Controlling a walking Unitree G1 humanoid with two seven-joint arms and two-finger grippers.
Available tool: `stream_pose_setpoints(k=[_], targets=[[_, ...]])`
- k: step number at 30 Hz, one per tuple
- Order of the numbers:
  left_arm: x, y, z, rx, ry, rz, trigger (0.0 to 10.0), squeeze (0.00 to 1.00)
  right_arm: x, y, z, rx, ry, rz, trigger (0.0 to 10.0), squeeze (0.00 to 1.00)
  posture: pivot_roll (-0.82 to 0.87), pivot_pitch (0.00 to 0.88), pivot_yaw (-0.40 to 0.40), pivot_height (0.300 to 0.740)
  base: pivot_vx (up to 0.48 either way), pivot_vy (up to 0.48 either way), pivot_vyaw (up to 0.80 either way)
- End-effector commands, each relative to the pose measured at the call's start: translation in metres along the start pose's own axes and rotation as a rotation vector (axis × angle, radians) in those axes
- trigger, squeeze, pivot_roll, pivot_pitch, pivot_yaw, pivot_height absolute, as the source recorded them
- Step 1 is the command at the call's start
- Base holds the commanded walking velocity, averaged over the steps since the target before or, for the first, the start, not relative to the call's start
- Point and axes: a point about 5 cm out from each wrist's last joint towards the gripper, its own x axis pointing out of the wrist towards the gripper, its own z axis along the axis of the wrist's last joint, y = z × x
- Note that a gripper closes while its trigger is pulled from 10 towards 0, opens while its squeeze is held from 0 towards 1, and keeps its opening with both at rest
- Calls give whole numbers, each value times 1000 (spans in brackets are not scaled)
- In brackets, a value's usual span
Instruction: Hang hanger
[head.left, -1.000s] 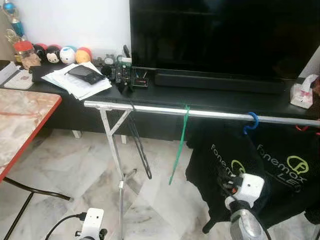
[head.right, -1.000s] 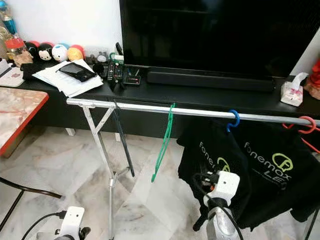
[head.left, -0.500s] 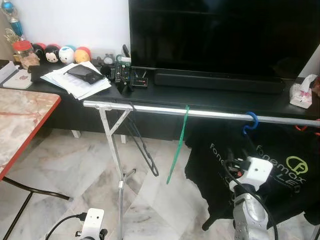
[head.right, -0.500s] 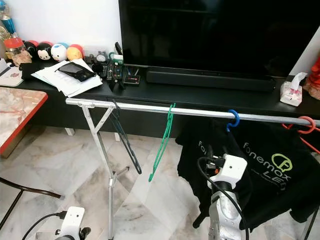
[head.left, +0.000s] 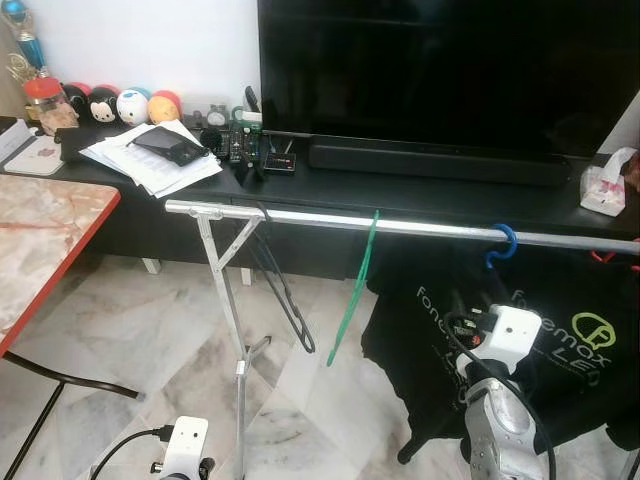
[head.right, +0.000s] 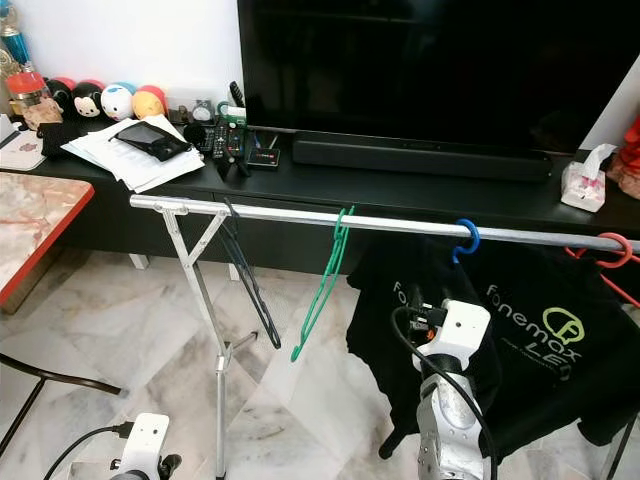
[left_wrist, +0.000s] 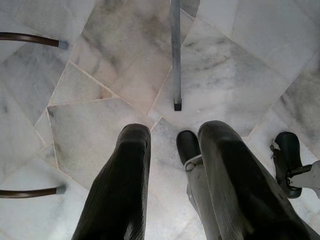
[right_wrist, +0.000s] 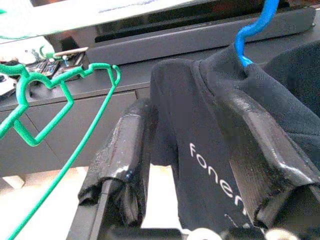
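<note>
1. The silver rail (head.left: 420, 228) spans the scene in front of the black tabletop (head.left: 400, 195). On it hang a black hanger (head.left: 285, 290), a green hanger (head.left: 352, 290) and a blue hanger (head.left: 502, 243) carrying a black T-shirt (head.right: 545, 330).
2. The right hand (right_wrist: 195, 165) is raised beside the shirt, its fingers apart with the shirt's edge between them, clamped on nothing. Judged best: draw straight back so the cloth does not snag and drag the blue hook off the rail.
3. The left hand (left_wrist: 170, 175) hangs low over the marble floor (left_wrist: 100, 75), fingers apart and empty.
</note>
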Motion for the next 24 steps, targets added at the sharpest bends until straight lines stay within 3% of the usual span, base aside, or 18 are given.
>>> stream_pose_setpoints(k=[1,24], targets=[[0,-2,1,17,-6,0,10000,0,1,0,4,-6,-6,-2,10000,0,-79,0,-80,740,0,0,0],[0,-3,0,19,-4,-7,10000,0,2,2,5,17,4,2,10000,0,-75,0,-80,740,0,-229,0]])
